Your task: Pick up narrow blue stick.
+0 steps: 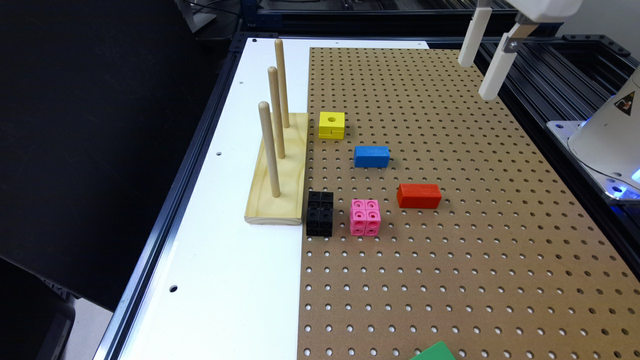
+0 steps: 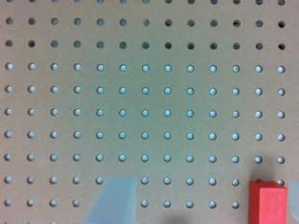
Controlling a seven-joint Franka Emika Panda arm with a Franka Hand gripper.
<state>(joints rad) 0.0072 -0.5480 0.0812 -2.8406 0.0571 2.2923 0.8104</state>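
My gripper [image 1: 477, 80] hangs high over the far edge of the pegboard [image 1: 450, 260], fingers wide apart and empty. The narrow blue stick [image 1: 372, 156] lies well away, beside the yellow cube [image 1: 332, 125], long side crossways.

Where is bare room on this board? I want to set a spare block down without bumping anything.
Free: the pegboard stretch nearer the camera than the pink cube, and beyond the red block toward the exterior view's right. Crowded: the cluster beside the peg stand, around the narrow blue stick.
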